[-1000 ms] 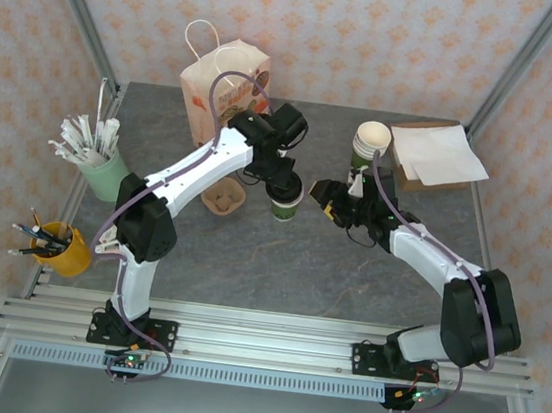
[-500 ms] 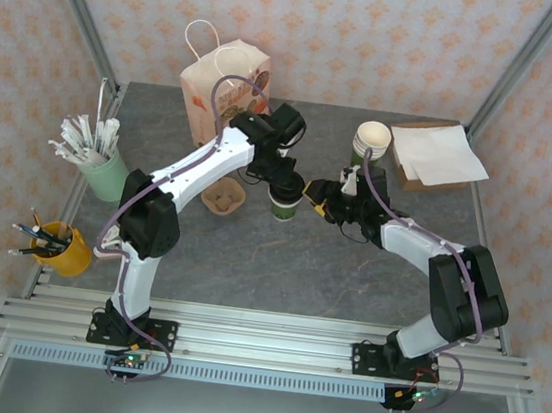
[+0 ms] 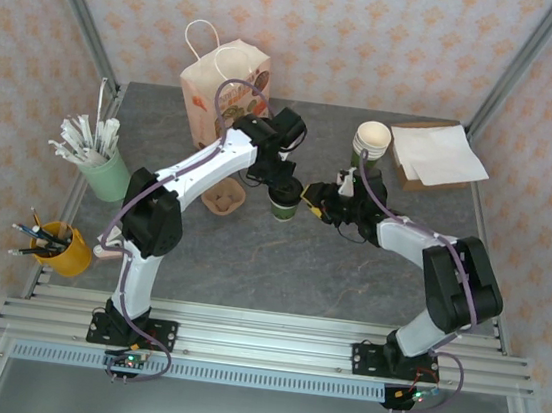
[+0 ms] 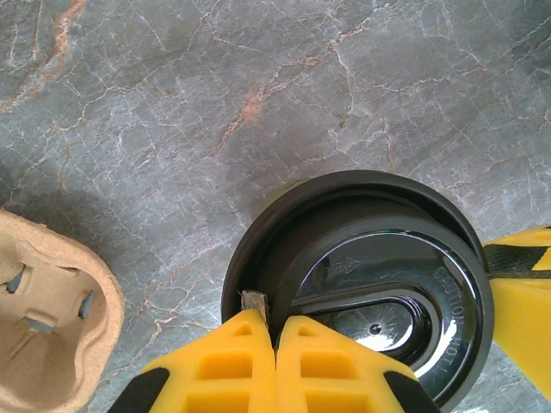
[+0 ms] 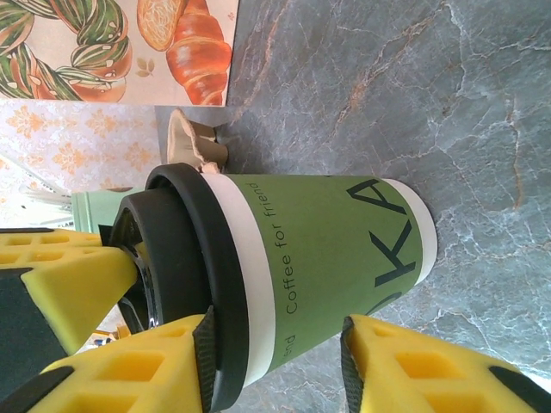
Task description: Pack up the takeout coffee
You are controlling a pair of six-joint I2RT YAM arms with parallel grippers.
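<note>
Dark-green cup stands upright mid-surface, with the black lid on top. Over it, the left tool is closed, tips at the lid's rim. From the other side, the right tool is open against the cup's wall. 1 pulp carrier sits just left, and a paper bag stands behind.

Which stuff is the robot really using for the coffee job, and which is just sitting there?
Job: green cup, black lid; probably paper bag, cup carrier.
Just sitting: cup stack, mint cup of sticks, yellow pen pot, white papers.
</note>
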